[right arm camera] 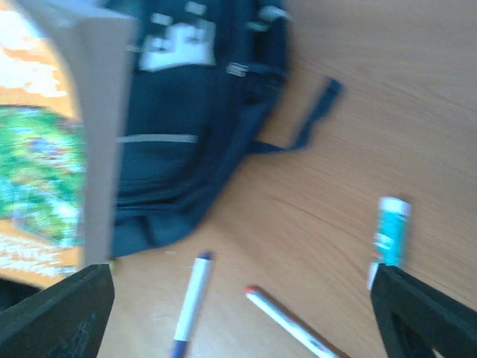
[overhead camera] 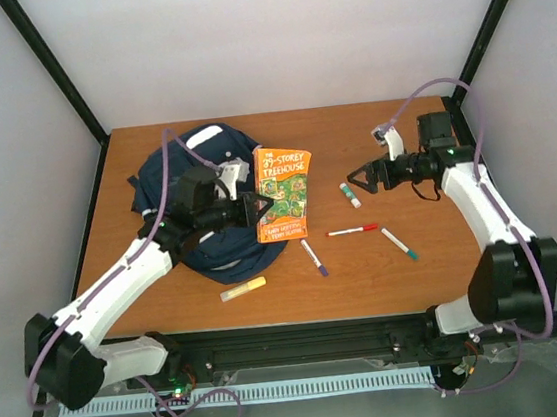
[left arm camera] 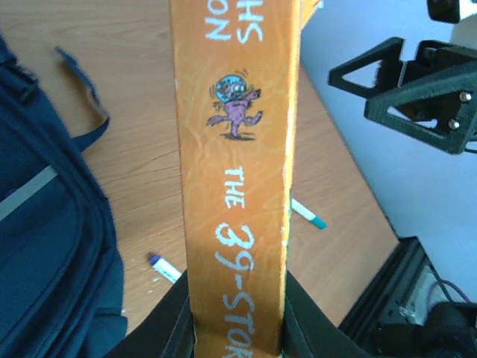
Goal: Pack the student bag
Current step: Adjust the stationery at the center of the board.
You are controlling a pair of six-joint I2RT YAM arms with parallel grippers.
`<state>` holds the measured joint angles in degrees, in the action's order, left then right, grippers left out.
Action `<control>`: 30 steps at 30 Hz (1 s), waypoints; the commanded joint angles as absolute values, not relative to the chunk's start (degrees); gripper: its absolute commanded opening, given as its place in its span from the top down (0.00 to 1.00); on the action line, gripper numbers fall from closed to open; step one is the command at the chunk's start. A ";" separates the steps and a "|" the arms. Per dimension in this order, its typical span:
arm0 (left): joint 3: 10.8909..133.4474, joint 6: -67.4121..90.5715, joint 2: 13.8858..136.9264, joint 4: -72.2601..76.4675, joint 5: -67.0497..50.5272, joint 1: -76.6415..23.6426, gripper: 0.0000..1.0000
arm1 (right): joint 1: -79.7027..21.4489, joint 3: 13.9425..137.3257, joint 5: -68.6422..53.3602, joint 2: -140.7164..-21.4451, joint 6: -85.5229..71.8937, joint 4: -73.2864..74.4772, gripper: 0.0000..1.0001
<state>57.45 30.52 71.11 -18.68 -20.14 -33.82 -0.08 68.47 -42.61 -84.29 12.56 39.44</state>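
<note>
Bag: student bag (overhead camera: 160, 182) lies on the left half of the table (overhead camera: 390, 125); its inside can't be seen.
Book: one orange book (overhead camera: 284, 193), just right of the bag, clamped at the spine by the left gripper (overhead camera: 262, 210).
Right gripper (overhead camera: 359, 179): jaws spread, holding nothing, beside the glue stick (overhead camera: 350, 195).
Loose: three pens, red pen (overhead camera: 351, 230), purple pen (overhead camera: 314, 258), teal pen (overhead camera: 399, 243); one yellow highlighter (overhead camera: 242, 289).

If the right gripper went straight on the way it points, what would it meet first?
Most likely the table top or the bag on it; the right gripper points past the orange book held by the left gripper. Its height is unclear, so this is uncertain.
</note>
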 commanded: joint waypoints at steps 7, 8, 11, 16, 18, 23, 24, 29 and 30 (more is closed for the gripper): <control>54.60 28.87 59.90 1.38 -30.71 -33.49 0.99 | -3.92 65.62 -75.95 -76.49 18.07 36.61 0.00; 54.58 29.55 60.05 2.80 -31.59 -33.51 0.99 | -4.70 66.86 -76.14 -77.20 19.02 37.57 0.00; 54.81 31.64 60.69 6.45 -34.62 -33.49 0.99 | -6.00 69.56 -79.12 -79.26 21.49 40.00 0.00; 55.87 33.16 61.89 9.27 -39.91 -33.49 0.99 | -6.59 75.30 -86.77 -82.82 29.88 49.67 0.00; 56.16 33.32 62.20 9.23 -40.92 -33.48 0.99 | -6.66 77.41 -89.45 -83.89 34.34 54.67 0.00; 56.32 33.88 62.99 9.97 -43.51 -33.49 0.99 | -7.30 80.32 -89.46 -85.57 35.12 57.87 0.00; 56.34 34.22 63.30 10.43 -44.08 -33.49 0.99 | -7.52 80.45 -88.49 -85.61 32.86 56.54 0.00; 56.17 35.47 63.97 11.93 -45.42 -33.48 0.99 | -9.13 76.97 -79.73 -81.80 12.80 39.05 0.00; 56.16 35.59 64.05 12.10 -45.64 -33.48 0.99 | -9.40 75.55 -78.60 -80.68 8.67 35.36 0.00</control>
<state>53.91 34.35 64.40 4.64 -42.85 -33.76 -8.16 78.32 -83.46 -84.49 23.75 48.99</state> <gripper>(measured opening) 0.207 0.999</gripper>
